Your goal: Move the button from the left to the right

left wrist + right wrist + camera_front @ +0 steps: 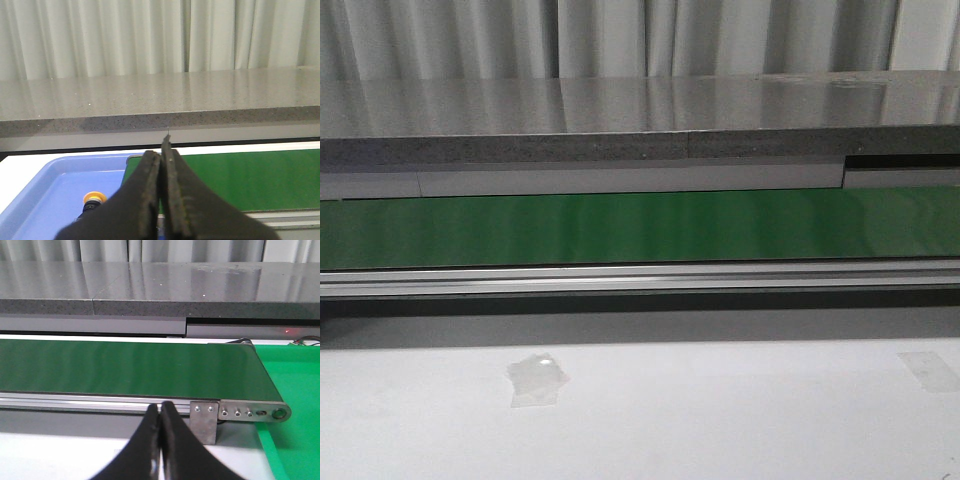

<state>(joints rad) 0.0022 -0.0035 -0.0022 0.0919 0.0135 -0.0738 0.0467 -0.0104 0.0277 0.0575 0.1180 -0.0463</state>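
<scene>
The button (93, 200), with its yellow-orange cap and black body, lies in a blue tray (45, 185) in the left wrist view, partly hidden behind my left gripper's dark fingers (145, 200). My left gripper (161, 150) is shut with nothing between its fingers and hangs above the tray's edge beside the belt's end. My right gripper (160, 407) is shut and empty too, above the white table in front of the green conveyor belt (125, 367). The front view shows neither gripper nor the button.
The green belt (640, 228) runs across the table with an aluminium rail (640, 278) along its near side. Behind it stands a grey stone shelf (640, 120). A green surface (295, 385) lies past the belt's right end. Tape patches (537, 378) mark the white table.
</scene>
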